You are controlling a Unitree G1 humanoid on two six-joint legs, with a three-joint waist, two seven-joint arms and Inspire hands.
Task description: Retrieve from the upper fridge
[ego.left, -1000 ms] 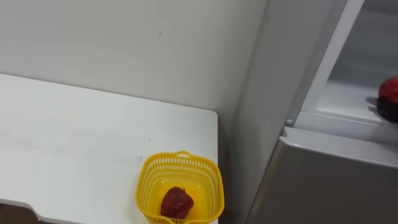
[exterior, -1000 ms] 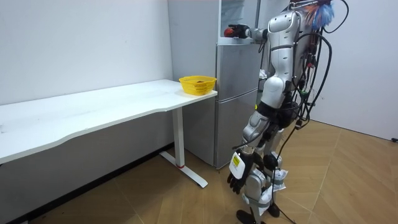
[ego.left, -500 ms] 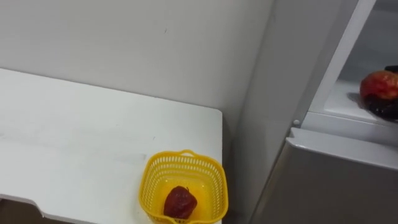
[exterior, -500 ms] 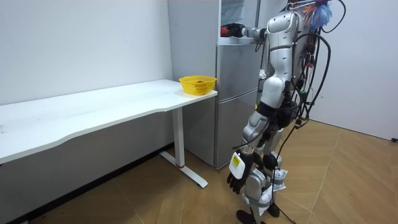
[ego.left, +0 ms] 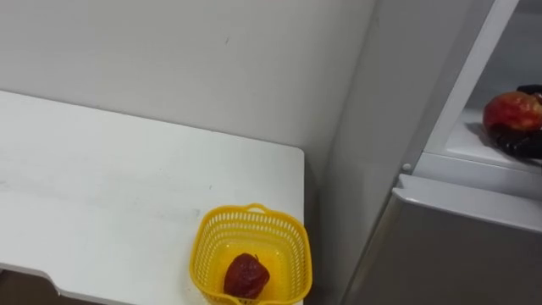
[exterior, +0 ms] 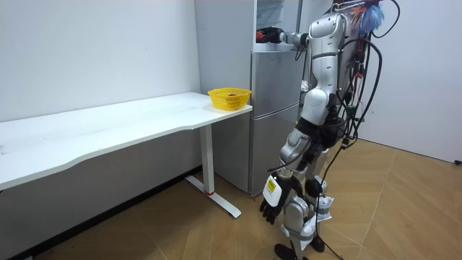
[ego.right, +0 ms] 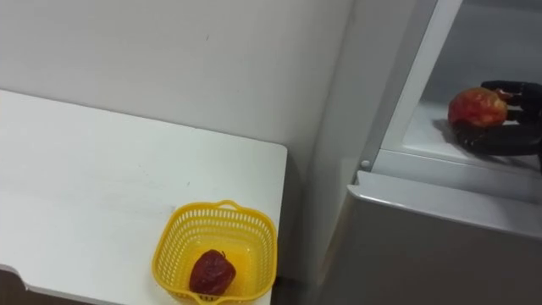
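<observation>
I'm seeing the right hand (ego.right: 501, 140), cut off at the edge, curling round the red fruit (ego.right: 476, 108) inside the upper fridge (ego.right: 417, 129). The left hand (exterior: 271, 209) is hanging, open.

Fruit (ego.right: 477, 108): round, red with orange-yellow patches, whole. Held in the dark right hand (ego.right: 501, 135), fingers curled beneath and behind it, top and front left bare. Inside the open upper compartment of the fridge (ego.right: 423, 246), over the pale shelf, close to the front edge. Whether touching the shelf: cannot tell.
</observation>
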